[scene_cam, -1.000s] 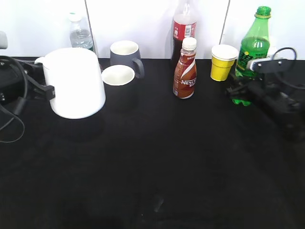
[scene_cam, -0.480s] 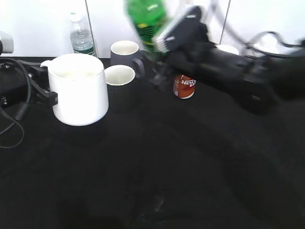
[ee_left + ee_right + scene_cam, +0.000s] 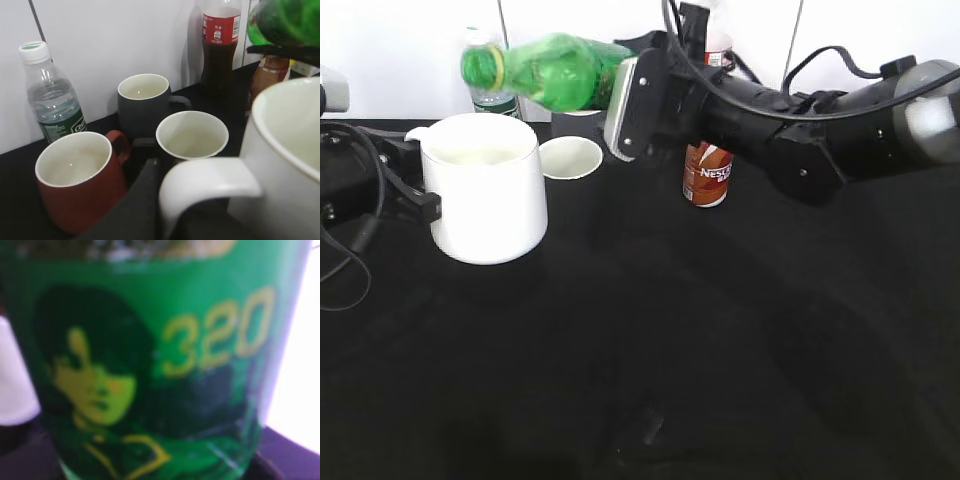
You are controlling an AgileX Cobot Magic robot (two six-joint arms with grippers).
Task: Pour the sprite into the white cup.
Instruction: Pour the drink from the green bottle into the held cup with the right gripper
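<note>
One black surface [image 3: 650,330] carries everything not held. Far left above it hangs the white cup [image 3: 485,195], handle gripped by the left tool [image 3: 415,195]. Above its rim (tipped nearly flat, capped mouth leftward) hangs the sprite [image 3: 555,82], clamped in the right tool [image 3: 632,95].

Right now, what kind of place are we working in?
Likely a lab test bench: a black-covered table against white wall panels, with staged drinks and cups such as the water bottle and red mug.
</note>
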